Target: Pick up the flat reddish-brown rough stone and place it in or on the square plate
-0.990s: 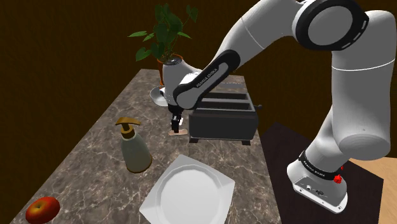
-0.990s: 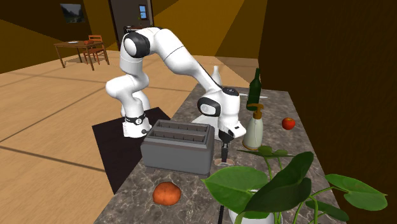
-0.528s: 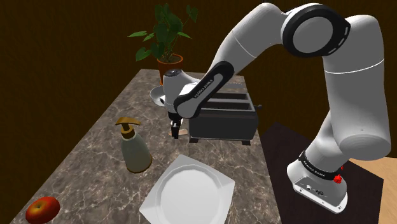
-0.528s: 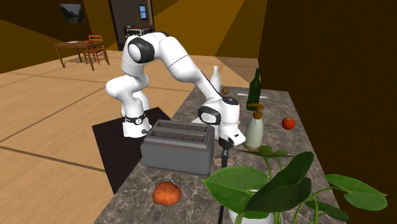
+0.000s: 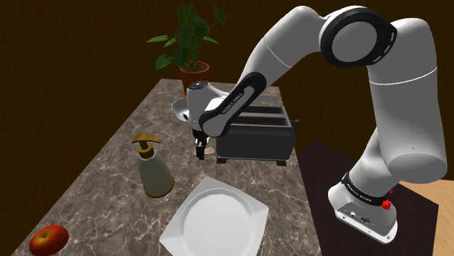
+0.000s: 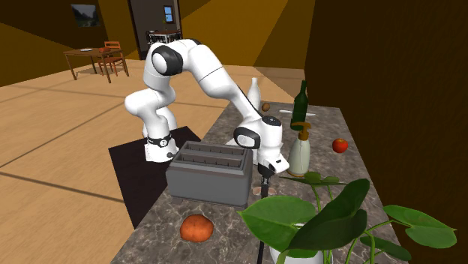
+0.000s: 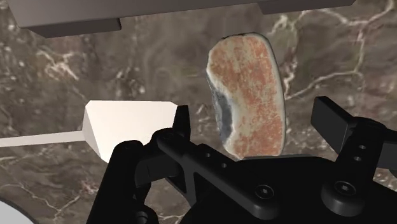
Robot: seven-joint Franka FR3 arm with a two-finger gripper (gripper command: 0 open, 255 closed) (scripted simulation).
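The flat reddish-brown stone [image 7: 247,95], rough with a grey rim, lies on the marble counter between my gripper's [image 7: 254,124] two fingers. The fingers stand apart and neither one touches the stone. In the shoulder view the gripper [image 5: 201,151] hangs low over the counter at the front left corner of the toaster, and a sliver of the stone [image 5: 210,150] peeks out beside it. The white square plate [image 5: 214,218] sits nearer the counter's front edge, a short way from the gripper. The second exterior view has the gripper [image 6: 264,174] pointing down beside the toaster.
A dark grey toaster [image 5: 255,134] stands right beside the stone. A soap dispenser [image 5: 153,171] stands next to the plate and a red apple [image 5: 49,238] further on. A potted plant [image 5: 190,44] is at the back. A white flat object [image 7: 127,124] lies by one finger.
The arm has dropped a little and brought the gripper down around the stone. The fingers have stayed apart and the stone has not moved.
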